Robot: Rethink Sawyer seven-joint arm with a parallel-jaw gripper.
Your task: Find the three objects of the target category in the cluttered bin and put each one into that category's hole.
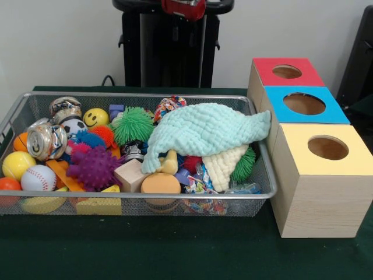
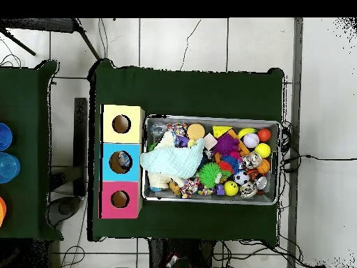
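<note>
The arm was pulled back at the top edge, so the gripper's state couldn't be told. The bin [image 1: 17, 111] held a soft, light mint cloth [image 1: 204, 131] draped over the toys near the boxes [image 1: 317, 175]; pinching a bunched fold looked easiest.

Black pedestal [image 1: 172, 49] with a glossy red arm segment [image 1: 183, 8] at top.
</note>
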